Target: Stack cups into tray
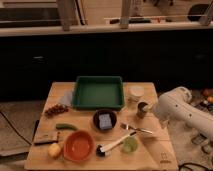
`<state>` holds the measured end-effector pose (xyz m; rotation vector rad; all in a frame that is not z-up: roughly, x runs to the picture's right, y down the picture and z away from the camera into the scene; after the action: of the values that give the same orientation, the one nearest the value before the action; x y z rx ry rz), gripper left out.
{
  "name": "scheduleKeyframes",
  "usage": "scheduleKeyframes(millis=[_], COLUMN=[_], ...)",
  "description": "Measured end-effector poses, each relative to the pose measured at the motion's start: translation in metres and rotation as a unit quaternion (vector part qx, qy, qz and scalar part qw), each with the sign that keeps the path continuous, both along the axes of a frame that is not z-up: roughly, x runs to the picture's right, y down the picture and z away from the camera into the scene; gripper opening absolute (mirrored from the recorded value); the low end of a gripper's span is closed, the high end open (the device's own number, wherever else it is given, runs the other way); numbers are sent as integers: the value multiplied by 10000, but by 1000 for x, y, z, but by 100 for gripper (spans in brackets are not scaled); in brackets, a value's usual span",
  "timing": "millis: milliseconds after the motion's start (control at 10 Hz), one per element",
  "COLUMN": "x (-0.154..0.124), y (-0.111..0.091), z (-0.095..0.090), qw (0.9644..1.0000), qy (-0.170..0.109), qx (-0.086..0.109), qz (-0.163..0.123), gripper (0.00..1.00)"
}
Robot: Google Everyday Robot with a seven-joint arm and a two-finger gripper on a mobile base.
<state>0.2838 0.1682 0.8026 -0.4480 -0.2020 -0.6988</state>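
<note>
End effector point(157, 112) is sitting at the bench's point(150, 159) right edge, just beside the grey cup point(142, 109); open or closed, can't tell. Green cup point(130, 145) is standing near the front, tray point(99, 93) at the back. Both cups are looking light, rigid and slick, so I'm suggesting a grip across the rim.

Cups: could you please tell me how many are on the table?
2: the dark grey cup by the tray's front-right corner, beside the gripper; the pale green cup near the front edge.
</note>
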Motion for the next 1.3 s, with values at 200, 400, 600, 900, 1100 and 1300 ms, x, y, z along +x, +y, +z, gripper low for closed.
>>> scheduleKeyframes(millis=[200, 400, 600, 900, 1100, 1300], x=[0, -1, -3, -6, -4, -5], y=[-2, -4, -7, -6, -5, -11], z=[6, 16, 29, 44, 47, 46], qw=[10000, 9999, 9997, 9993, 9991, 9990], qy=[-2, 14, 28, 15, 18, -130], qx=[-52, -136, -215, -362, -422, -419], qz=[-50, -76, -86, -60, -81, -52], gripper=[80, 79, 60, 30, 12, 0])
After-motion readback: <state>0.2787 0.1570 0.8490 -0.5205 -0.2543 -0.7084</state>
